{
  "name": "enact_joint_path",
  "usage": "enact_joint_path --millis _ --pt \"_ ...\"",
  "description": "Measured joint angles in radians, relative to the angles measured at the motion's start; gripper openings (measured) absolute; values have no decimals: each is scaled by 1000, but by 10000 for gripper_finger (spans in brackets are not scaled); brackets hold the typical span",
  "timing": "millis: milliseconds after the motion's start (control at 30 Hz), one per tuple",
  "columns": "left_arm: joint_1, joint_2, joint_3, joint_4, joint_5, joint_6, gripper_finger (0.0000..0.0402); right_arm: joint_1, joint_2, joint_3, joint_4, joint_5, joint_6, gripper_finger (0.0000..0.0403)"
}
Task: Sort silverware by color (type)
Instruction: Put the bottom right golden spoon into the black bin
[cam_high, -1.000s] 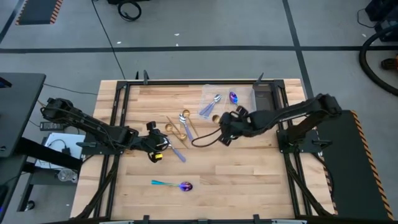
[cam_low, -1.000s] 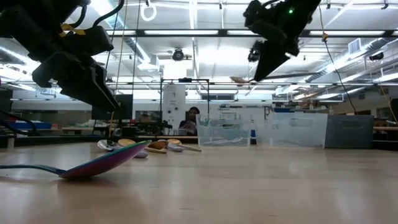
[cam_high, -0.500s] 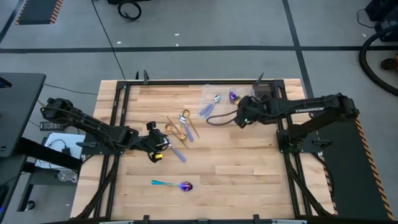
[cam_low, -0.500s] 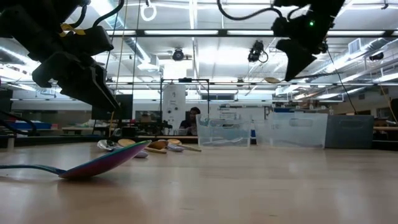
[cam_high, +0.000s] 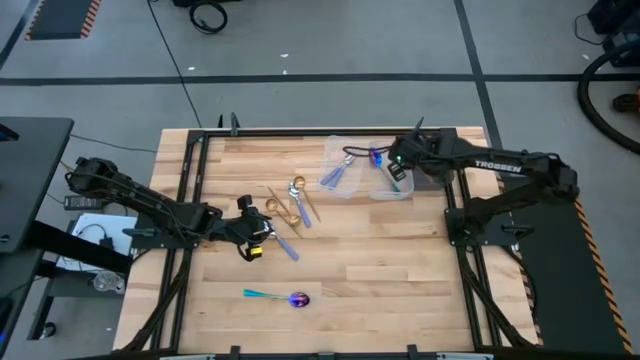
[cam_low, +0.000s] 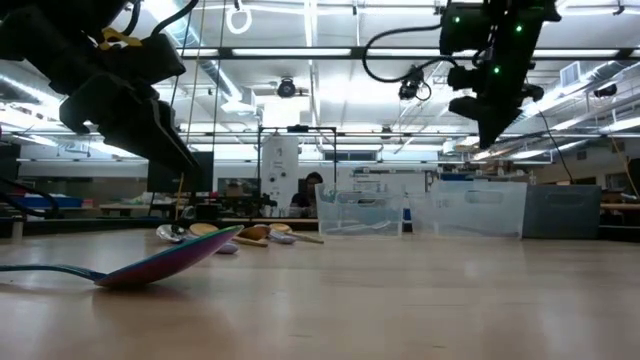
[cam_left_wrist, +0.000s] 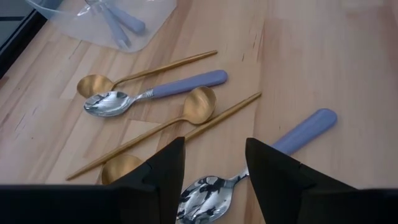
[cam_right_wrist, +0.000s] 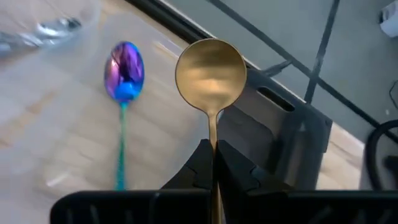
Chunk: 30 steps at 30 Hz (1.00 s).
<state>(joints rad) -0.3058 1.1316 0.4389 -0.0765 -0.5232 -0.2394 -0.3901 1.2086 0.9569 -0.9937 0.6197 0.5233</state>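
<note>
The right gripper (cam_right_wrist: 213, 163) is clamped on the thin handle of a gold spoon (cam_right_wrist: 211, 68), whose round bowl stands out past the fingertips. In the high view this gripper (cam_high: 397, 170) hangs over the clear plastic tray (cam_high: 352, 184) at the table's far right. Below the held spoon, inside the tray, lies an iridescent purple-blue spoon (cam_right_wrist: 125, 65) with a teal handle; a silver piece (cam_right_wrist: 57, 26) lies in a neighbouring part, blurred.

The left gripper (cam_left_wrist: 211, 165) hovers low over the middle-left of the table (cam_high: 400, 270), its fingers spread apart and holding nothing. Between and just beyond them lies a silver spoon with a lilac handle (cam_left_wrist: 264, 158). Past it are a cluster of loose pieces: three gold spoons (cam_left_wrist: 186, 109) and another lilac-handled silver spoon (cam_left_wrist: 158, 93), some touching or crossing one another.

Well apart, near the table's front edge, an iridescent spoon (cam_high: 283, 297) lies alone.
</note>
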Motion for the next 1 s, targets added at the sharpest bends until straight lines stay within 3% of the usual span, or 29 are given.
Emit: enact_joint_path --millis 233,567,1000 --pt "0 0 0 -1 0 15 176 -72 40 0 5 -24 -216 13" --pt "0 0 0 -4 0 16 176 -184 49 0 -83 -27 -269 13" --pt "0 0 0 -3 0 18 176 -360 49 -117 92 -101 -426 13"
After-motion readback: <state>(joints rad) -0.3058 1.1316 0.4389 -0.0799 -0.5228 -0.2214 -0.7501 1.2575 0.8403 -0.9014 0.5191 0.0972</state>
